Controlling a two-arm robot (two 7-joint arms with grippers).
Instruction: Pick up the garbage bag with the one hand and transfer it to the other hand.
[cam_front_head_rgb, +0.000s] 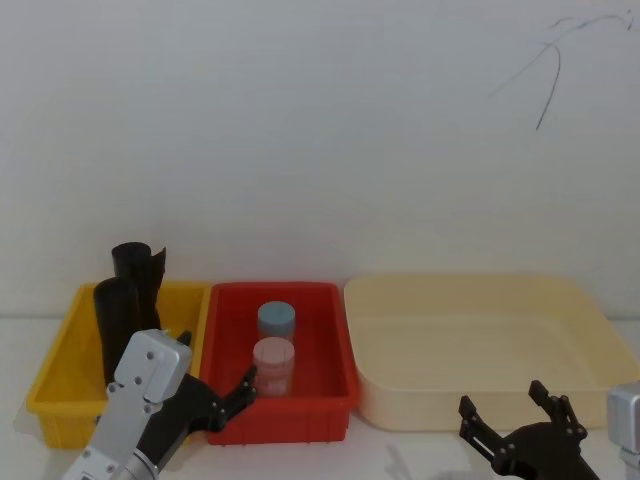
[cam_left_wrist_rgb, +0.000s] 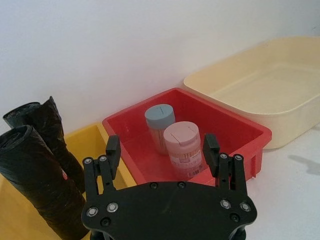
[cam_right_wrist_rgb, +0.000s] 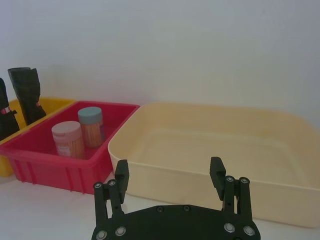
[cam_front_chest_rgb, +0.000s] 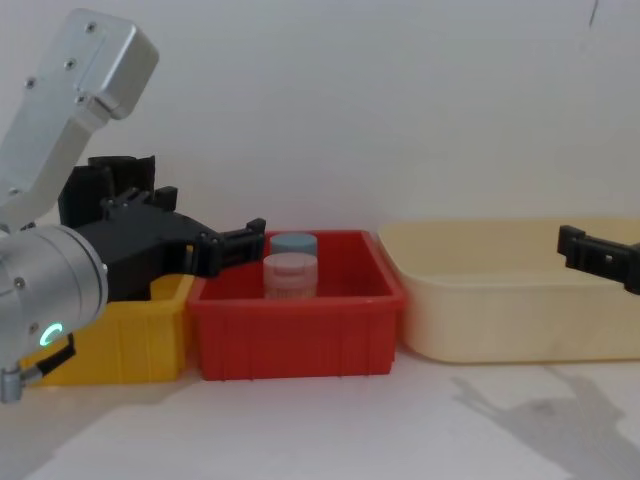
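Left gripper (cam_left_wrist_rgb: 161, 147): jaws spread wide, nothing between them and nothing gripped. In the left wrist view the two fingers frame the front of the red bin (cam_front_head_rgb: 325, 300), with the pink-lidded jar (cam_front_head_rgb: 273, 364) seen in the gap beyond them. In the head view the gripper sits low at the front of the bins, near where the red bin meets the yellow bin (cam_front_head_rgb: 60, 365), and one fingertip reaches to just beside the pink-lidded jar. Its silver arm carries a green ring light in the chest view. The garbage bag (cam_front_head_rgb: 115, 315), a tightly rolled black cylinder, stands upright in the yellow bin and rises above its rim. It lies outside the left gripper's span, off to the side of one finger, and is not held. A second black roll (cam_front_head_rgb: 138, 262) with a ragged top stands just behind it in the same bin. A blue-lidded jar (cam_front_head_rgb: 276, 320) stands in the red bin directly behind the pink-lidded jar. Right gripper (cam_right_wrist_rgb: 169, 168): jaws open wide and empty. It is positioned low in front of the near wall of the cream tub (cam_front_head_rgb: 590, 395), well apart from the garbage bag. The bins and the tub stand side by side on a white table (cam_front_chest_rgb: 330, 430).
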